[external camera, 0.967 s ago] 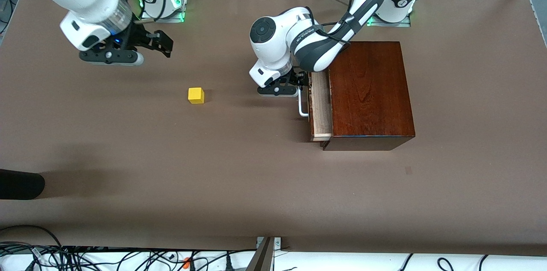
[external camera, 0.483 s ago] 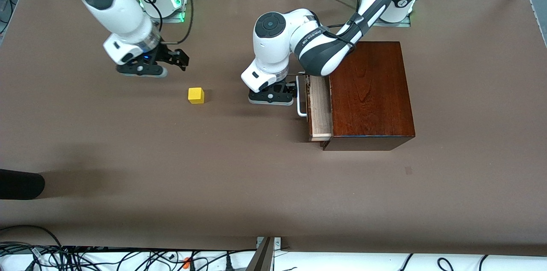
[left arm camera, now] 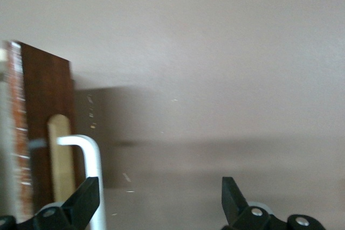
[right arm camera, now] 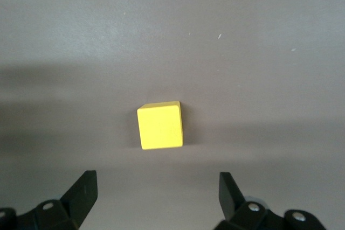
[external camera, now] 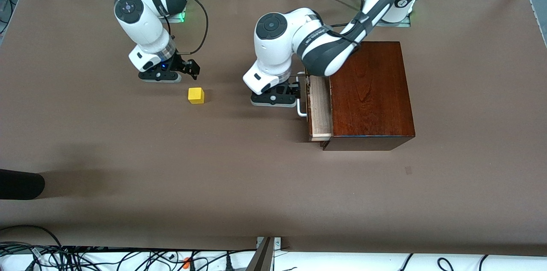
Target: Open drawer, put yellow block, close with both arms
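Observation:
The yellow block [external camera: 196, 95] lies on the brown table, toward the right arm's end from the dark wooden box [external camera: 369, 91]. My right gripper [external camera: 191, 69] hangs well above the table near the block, open. In the right wrist view the block [right arm camera: 160, 126] sits ahead of the open gripper [right arm camera: 156, 195], not between its fingers. The drawer [external camera: 320, 108] stands pulled out a short way, pale wood showing. My left gripper [external camera: 295, 90] is at the drawer's white handle [external camera: 301, 109], open. In the left wrist view the handle [left arm camera: 91, 160] runs by one finger [left arm camera: 83, 200] of that gripper [left arm camera: 159, 200].
A black rounded object [external camera: 19, 183] juts onto the table at the right arm's end, near the front camera. Loose cables [external camera: 85, 258] lie below the table's near edge. The arms' bases stand along the table's farthest edge.
The right arm has swung in from its end of the table and come down toward the yellow block. The left gripper has shifted slightly along the handle; the drawer has barely moved.

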